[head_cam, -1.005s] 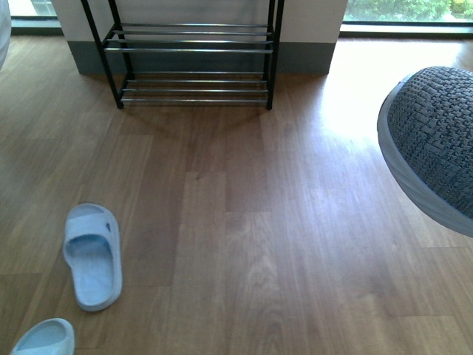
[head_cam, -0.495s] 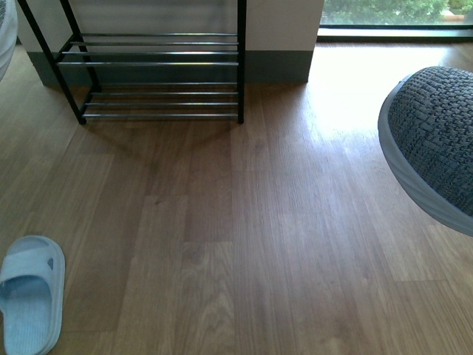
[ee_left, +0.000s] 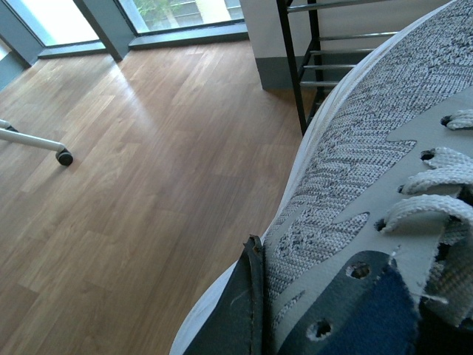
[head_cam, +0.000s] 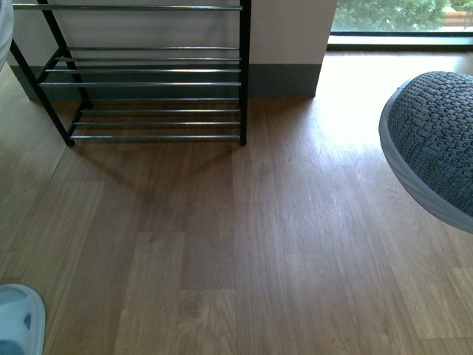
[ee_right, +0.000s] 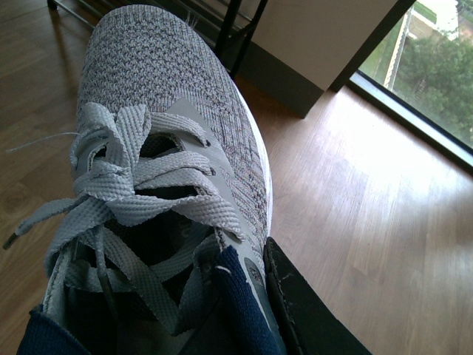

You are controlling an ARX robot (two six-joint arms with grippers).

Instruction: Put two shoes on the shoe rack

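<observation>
- The left claw [ee_left: 295, 319] is pinching the collar of one grey sneaker [ee_left: 355, 148]. Only its dark outer finger [ee_left: 250, 310] is showing, pressed flat against the knit, so I am judging the jaws closed on the shoe wall, not seeing both sides.
- The right claw [ee_right: 260, 310] is doing the same on the other sneaker [ee_right: 162, 89], with one black finger [ee_right: 307, 314] lying against the collar beside the navy lining.
- Both sneakers are hanging clear of the wooden floor [head_cam: 244, 244]. In the front view the right one is bulging in at the right edge.
- The shoe rack [head_cam: 148, 81] is standing ahead and to the left against the wall, its chrome-rod shelves bare where visible.
- A pale blue slide sandal [head_cam: 18, 322] is lying at the near left corner.
- The step in hand appears to be bringing the pair to the rack. Next, each arm needs to reach forward and lower its sole flat onto a shelf before letting go.
</observation>
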